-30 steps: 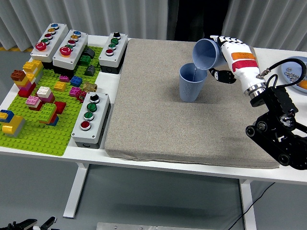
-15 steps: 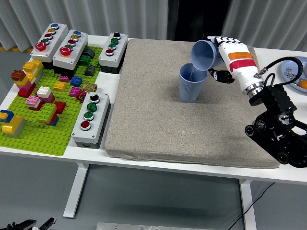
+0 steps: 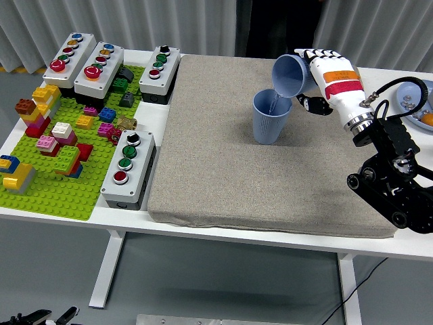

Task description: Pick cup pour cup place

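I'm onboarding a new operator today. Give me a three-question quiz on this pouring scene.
1. True or false: the tilted cup in the right robot hand has its mouth over the upright cup.
2. The upright cup stands on: A) the green brick baseplate B) the grey mat C) bare table.
3. Which robot hand is mostly out of view?

Key: 1 true; 2 B; 3 the left.
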